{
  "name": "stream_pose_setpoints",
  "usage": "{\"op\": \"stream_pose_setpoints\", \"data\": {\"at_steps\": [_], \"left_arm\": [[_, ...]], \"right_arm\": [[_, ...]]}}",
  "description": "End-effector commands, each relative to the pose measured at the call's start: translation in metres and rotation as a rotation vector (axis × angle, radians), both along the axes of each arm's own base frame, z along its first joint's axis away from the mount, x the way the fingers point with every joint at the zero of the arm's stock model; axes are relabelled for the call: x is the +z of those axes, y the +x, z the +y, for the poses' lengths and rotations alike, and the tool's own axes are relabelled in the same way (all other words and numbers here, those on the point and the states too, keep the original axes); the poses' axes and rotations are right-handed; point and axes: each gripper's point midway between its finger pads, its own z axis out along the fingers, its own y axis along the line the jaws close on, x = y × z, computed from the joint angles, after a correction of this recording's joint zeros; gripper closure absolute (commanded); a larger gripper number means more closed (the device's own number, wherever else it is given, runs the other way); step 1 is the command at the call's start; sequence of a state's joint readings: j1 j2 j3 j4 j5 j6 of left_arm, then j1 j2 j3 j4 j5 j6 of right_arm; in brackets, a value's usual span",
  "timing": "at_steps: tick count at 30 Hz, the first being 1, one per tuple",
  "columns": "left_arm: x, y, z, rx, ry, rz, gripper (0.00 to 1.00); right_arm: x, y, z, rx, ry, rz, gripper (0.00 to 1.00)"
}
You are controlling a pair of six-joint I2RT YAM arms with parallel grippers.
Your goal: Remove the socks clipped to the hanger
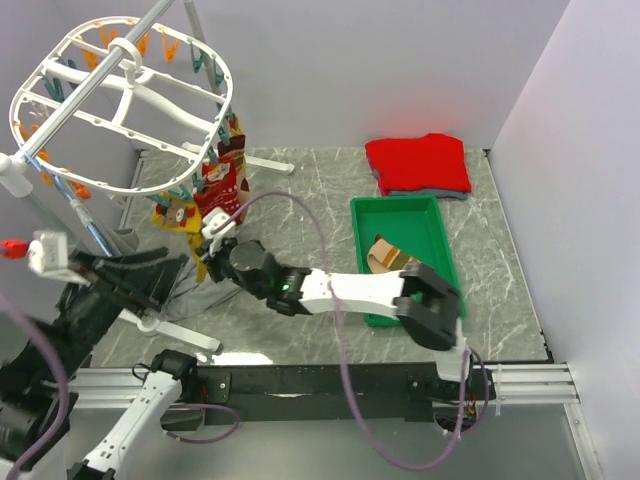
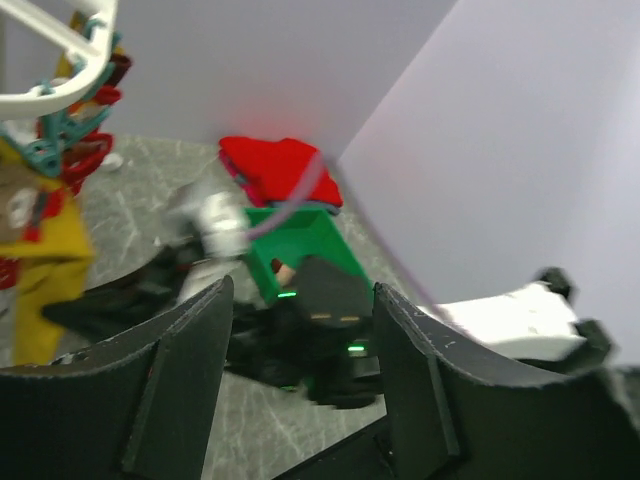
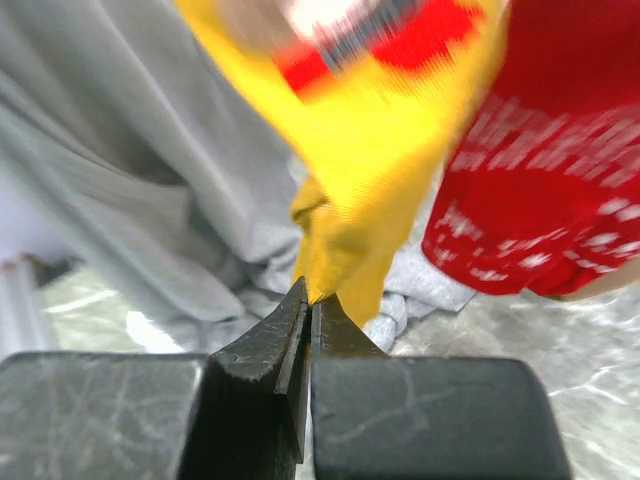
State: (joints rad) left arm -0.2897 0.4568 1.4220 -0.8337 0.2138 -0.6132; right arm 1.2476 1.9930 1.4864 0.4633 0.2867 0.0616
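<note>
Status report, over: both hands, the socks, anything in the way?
Right hand shut on yellow sock, clipped to hanger. Left hand open, empty. Grey cloth beneath, not blocking.

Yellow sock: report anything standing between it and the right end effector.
Nothing visible does. The right end effector is shut on the lower tip of the yellow sock. The red sock hangs beside it and the grey cloth lies behind; neither comes between them.

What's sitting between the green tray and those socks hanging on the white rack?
In the top view, my right arm and bare marble tabletop separate the green tray from the socks, with a purple cable looping over it.
</note>
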Motion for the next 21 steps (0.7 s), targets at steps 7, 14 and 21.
{"op": "stream_pose_setpoints", "data": {"at_steps": [7, 14, 21], "left_arm": [[-0.022, 0.071, 0.011, 0.181, 0.025, 0.143, 0.37], [-0.011, 0.078, 0.012, 0.203, -0.034, 0.101, 0.32], [-0.013, 0.088, 0.026, 0.299, -0.062, 0.127, 0.32]], "right_arm": [[0.061, -0.059, -0.056, 0.205, -0.035, 0.065, 1.00], [0.077, -0.093, -0.077, 0.374, -0.062, 0.138, 1.00], [0.103, -0.097, -0.103, 0.448, -0.015, 0.201, 1.00]]}}
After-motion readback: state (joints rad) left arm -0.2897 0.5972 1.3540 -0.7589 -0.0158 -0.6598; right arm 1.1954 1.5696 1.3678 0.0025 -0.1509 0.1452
